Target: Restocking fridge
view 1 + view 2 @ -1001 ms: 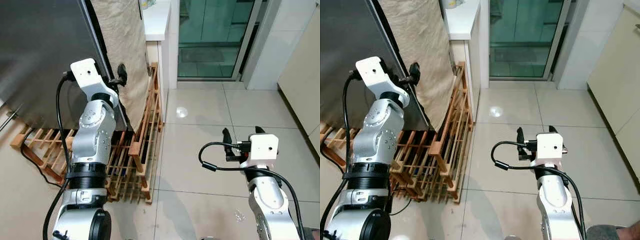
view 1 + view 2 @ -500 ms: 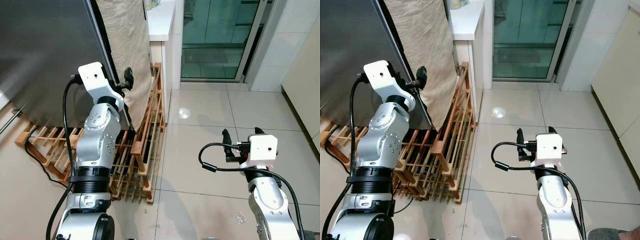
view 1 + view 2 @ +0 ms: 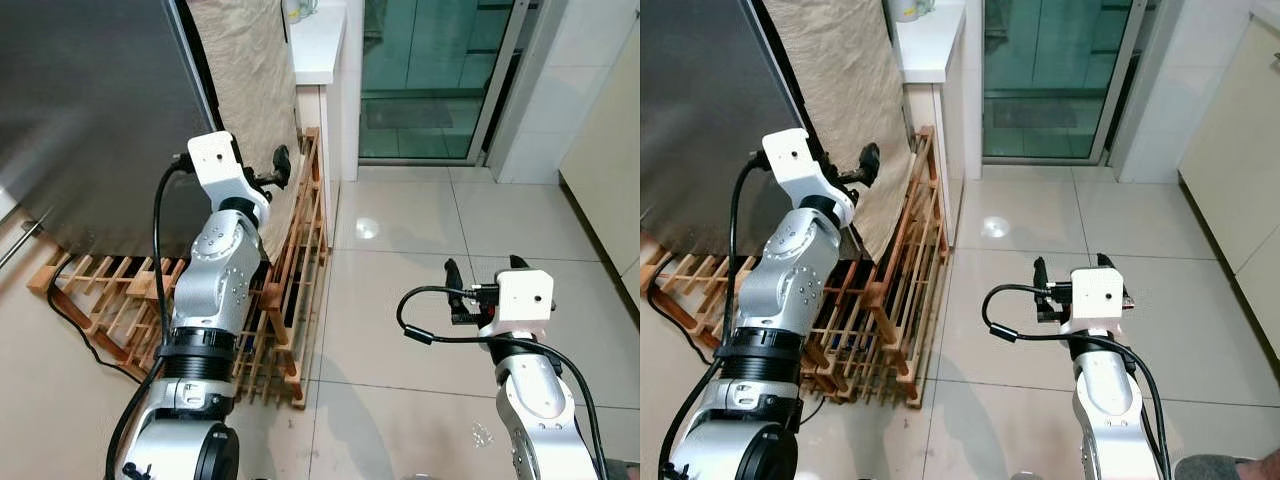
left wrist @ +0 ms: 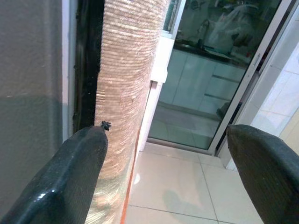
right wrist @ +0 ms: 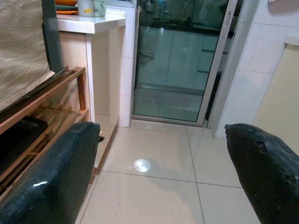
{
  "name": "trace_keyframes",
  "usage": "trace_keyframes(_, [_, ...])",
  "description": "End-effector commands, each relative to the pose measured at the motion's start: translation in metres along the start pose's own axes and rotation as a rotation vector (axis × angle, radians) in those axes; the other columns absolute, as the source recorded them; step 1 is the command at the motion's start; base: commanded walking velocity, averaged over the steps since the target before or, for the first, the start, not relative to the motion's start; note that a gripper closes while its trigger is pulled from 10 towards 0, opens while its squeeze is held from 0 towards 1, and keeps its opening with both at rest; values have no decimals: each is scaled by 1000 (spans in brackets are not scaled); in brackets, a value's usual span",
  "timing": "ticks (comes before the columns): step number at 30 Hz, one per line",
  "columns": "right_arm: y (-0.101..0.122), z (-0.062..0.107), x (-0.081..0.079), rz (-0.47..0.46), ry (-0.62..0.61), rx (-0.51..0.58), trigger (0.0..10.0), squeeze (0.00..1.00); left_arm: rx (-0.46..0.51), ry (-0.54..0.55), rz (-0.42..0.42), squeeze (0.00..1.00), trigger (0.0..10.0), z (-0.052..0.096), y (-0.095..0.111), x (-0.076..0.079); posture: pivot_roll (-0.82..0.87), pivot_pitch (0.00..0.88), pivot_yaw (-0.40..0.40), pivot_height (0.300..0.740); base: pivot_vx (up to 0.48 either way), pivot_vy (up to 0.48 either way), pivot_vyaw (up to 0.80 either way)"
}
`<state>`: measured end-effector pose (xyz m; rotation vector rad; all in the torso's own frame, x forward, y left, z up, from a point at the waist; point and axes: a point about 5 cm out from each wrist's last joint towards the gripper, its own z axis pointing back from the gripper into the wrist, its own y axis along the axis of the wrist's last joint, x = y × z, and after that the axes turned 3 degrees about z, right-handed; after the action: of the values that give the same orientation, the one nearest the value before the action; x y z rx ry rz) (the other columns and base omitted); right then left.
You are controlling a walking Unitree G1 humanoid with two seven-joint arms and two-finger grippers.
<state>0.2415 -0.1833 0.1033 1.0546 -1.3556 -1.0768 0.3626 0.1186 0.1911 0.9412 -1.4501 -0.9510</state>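
Both sets of jaws stand released, with nothing between their long black fingers. We see the left gripper [image 3: 280, 166] raised on its silver arm, its rounded, glossy black fingertips [image 4: 70, 184] spread wide; the right gripper [image 3: 1070, 272] hangs lower over the floor [image 3: 400, 240], and its fingers [image 5: 51, 177] are likewise spread apart. The fridge [image 3: 90, 110] stands just to the left of the left jaws: a tall, flat, brushed dark-grey metal body with a black seam running down its edge. Beside that seam, straight ahead of the left jaws, hangs a coarse beige woven cloth [image 4: 128, 70] with a ribbed, burlap-like texture; from the wrist view one fingertip lies close to it, though we cannot tell whether it touches. Below the left jaws a slatted wooden rack [image 3: 290, 280] of thin reddish-brown bars leans against the fridge's foot, and a black cable [image 3: 70, 320] trails across the floor beside it. Beyond the cloth is a white counter [image 3: 320, 40] with smooth square edges, carrying small containers too blurred for us to name. Ahead of the right jaws the floor is glossy pale square tile with a bright round reflection, and it runs up to a sliding glass door [image 3: 1050, 70] in a grey metal frame, tinted green. The fridge lies well to the left of the right jaws.
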Motion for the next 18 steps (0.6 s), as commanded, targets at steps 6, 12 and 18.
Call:
trace_keyframes(6, [0,2,-2,-1,4,7,10000,0,24,32,0,0,10000,-11,8,-3,-178,0,121,740,0,0,0])
trace_keyframes(12, [3,5,3,0,-24,13,10000,0,15,31,-28,0,10000,7,13,-32,-187,0,138,740,0,0,0])
trace_keyframes(18, [22,19,12,-57,-65,49,10000,0,8,-74,-191,0,10000,64,-3,-66,-142,0,112,740,0,0,0])
